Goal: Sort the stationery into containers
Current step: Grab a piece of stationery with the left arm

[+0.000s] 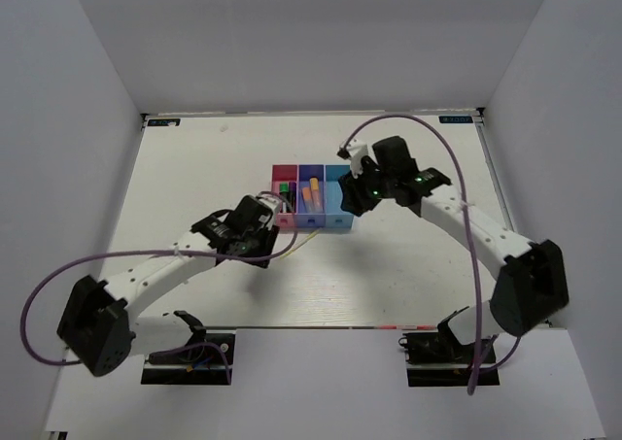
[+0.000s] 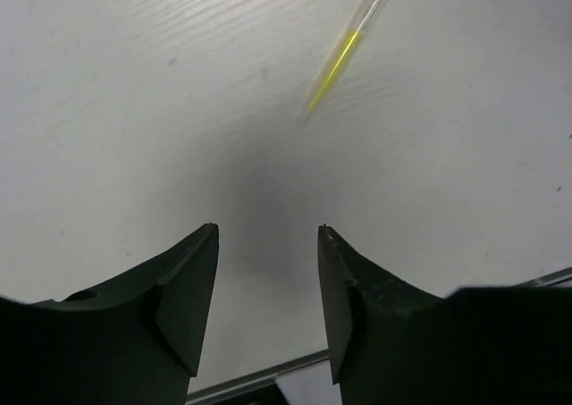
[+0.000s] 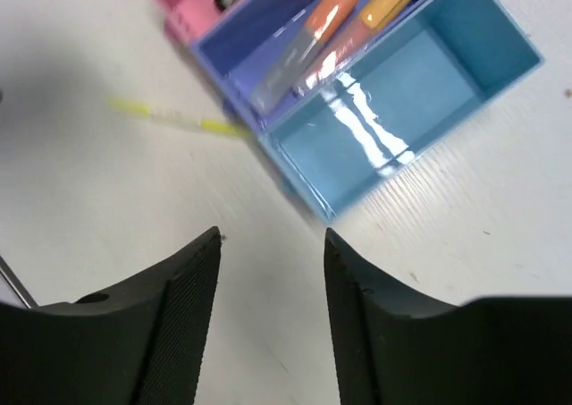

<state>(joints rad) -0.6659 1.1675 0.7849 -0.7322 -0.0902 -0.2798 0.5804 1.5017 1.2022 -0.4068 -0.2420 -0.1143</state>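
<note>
Black fingertips, foreground of both wrist views:
- left pincer (image 2: 268,231): jaws spread, only bare white desk (image 2: 134,110) showing in the gap.
- right pincer (image 3: 273,235): jaws spread, nothing between them, held above the desk just off the near corner of the light blue bin (image 3: 402,92).

Stationery:
- thin yellow-green stick (image 2: 338,65): flat on the desk, loose, lying ahead of the left fingertips and apart from them. In the right wrist view it runs up to the foot of the dark blue-purple bin (image 3: 228,74); whether it touches cannot be told. From above it sits just beside the near wall of the bins.
- two orange highlighters (image 3: 326,12): side by side inside the dark blue-purple bin, orange ends up.
- black marker with green cap (image 1: 284,187): inside the pink bin (image 1: 285,220).

Containers: three bins joined in a row at mid-desk; seen from above, pink on the left, dark blue-purple in the middle, light blue on the right, its glossy floor catching the light.

Surroundings: left arm reaching in toward the pink end, right arm toward the light blue end; purple cables (image 1: 39,309) looping from both; white walls (image 1: 311,42) enclosing the desk.
</note>
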